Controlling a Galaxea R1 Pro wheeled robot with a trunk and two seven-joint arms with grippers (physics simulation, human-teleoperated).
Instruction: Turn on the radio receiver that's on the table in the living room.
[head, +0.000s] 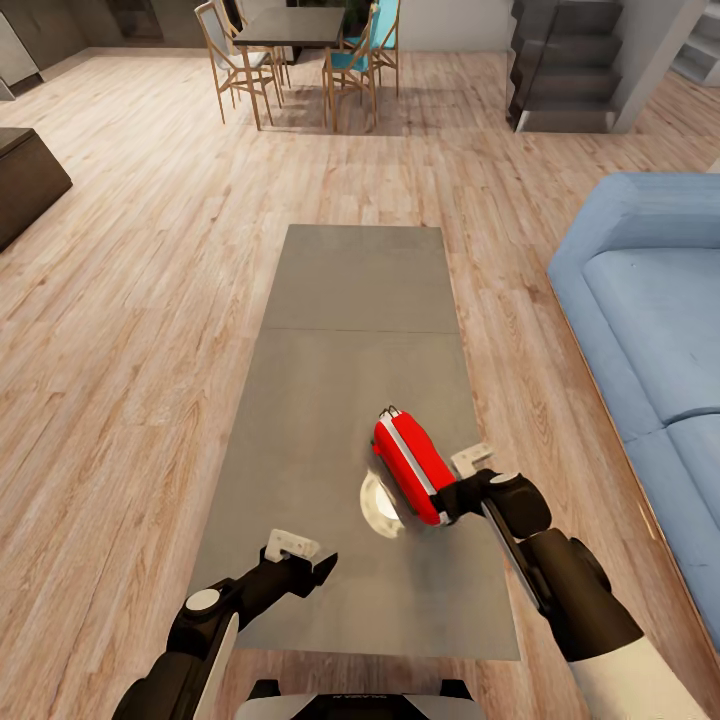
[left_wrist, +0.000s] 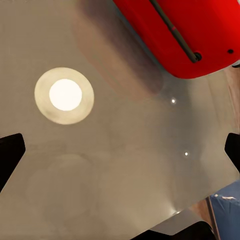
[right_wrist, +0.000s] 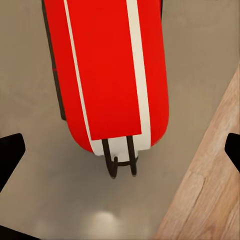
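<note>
Reaching at the radio (head: 413, 467) on the worktop (head: 350, 290) with right fingers (head: 462, 478) apart (left fingers (head: 300, 560) apart too, nearby); switching on apparently not yet done.

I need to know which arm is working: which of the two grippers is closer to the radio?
The right gripper: it sits right at the radio's end, while the left gripper hangs apart over bare table.

Bright, even light; a round glare spot (left_wrist: 65, 95) shines on the table (left_wrist: 120, 165) (soft shadows, sharp render) ahead of the fingers.
</note>
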